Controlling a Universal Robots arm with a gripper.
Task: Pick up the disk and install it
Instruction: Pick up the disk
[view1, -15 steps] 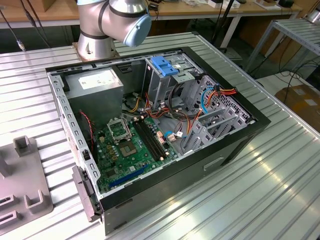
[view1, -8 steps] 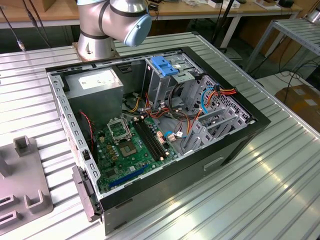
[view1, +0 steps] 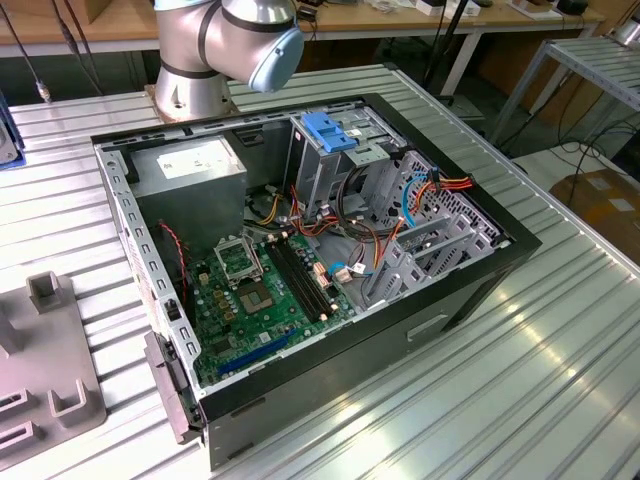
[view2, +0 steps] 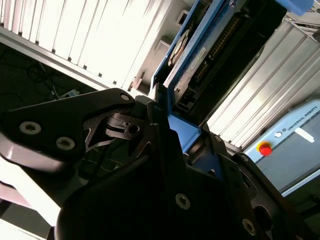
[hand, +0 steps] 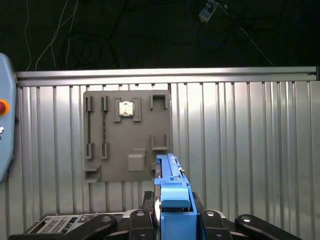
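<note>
Smooth blue plastic rail on disk (hand: 174, 200); ribbed shiny metal table (hand: 250, 150); matt grey plastic fixture plate (hand: 117, 142).

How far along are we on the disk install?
Pickup looks done: the gripper is shut on the disk, held edge-up clear above the ribbed table. In hand: carrying it. Left: installation, since the disk is not yet in the open computer case.

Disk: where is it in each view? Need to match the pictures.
First wrist view: the disk is edge-on, blue rail toward the camera, clamped in the gripper, the grey fixture plate beyond it.
Second wrist view: the disk runs lengthwise out of the gripper's black body.
Exterior view: the grey fixture plate lies at the exterior view's left, beside the open computer case.
Shared landmark: the ribbed metal table.
</note>
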